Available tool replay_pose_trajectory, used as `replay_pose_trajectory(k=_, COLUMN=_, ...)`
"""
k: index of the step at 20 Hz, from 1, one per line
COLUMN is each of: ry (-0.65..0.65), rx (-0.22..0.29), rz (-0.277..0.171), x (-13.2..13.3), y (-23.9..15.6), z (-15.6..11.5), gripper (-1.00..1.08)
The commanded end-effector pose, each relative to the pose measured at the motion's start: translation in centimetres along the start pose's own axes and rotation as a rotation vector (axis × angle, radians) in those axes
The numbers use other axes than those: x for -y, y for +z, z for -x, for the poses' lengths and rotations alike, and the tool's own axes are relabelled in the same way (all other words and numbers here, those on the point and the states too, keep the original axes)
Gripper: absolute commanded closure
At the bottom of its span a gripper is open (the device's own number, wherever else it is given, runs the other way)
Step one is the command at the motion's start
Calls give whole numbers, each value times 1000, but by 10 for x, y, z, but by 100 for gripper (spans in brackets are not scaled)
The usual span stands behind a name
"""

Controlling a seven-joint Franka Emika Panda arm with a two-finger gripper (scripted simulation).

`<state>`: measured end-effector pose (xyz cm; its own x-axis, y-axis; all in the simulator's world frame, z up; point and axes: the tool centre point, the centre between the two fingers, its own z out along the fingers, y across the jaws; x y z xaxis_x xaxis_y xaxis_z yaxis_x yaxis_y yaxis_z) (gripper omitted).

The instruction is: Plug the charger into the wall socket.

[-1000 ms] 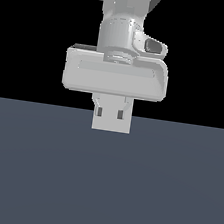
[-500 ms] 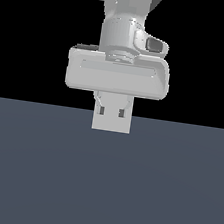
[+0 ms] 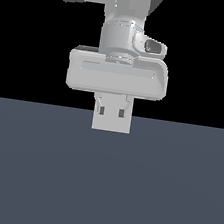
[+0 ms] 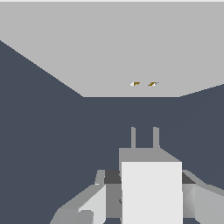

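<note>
In the wrist view my gripper (image 4: 148, 197) is shut on the charger (image 4: 151, 188), an off-white block with two thin prongs sticking out ahead. The prongs point toward the wall socket (image 4: 109, 48), a flat light-grey plate with two tiny dark holes (image 4: 144, 83). A strip of dark floor shows between the prong tips and the plate, so they are apart. The prongs sit roughly in line with the holes, slightly wider set in the picture. In the exterior view the gripper (image 3: 112, 115) hangs from the pale hand, with the socket plate as a pale block just under the hand.
A dark blue-grey floor (image 3: 102, 183) fills the lower half of the exterior view, with black background behind the arm (image 3: 123, 30). The same dark floor (image 4: 39, 144) surrounds the socket plate in the wrist view.
</note>
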<state>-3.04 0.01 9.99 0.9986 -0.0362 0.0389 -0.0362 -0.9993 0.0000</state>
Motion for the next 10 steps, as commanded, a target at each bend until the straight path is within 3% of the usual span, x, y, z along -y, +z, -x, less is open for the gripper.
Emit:
replay_pose_trajectory(k=1, ry=0, rx=0, rz=0, x=0, y=0, z=-6, gripper=108)
replay_pose_trajectory(k=10, ry=0, rx=0, rz=0, x=0, y=1, z=-37, gripper=108)
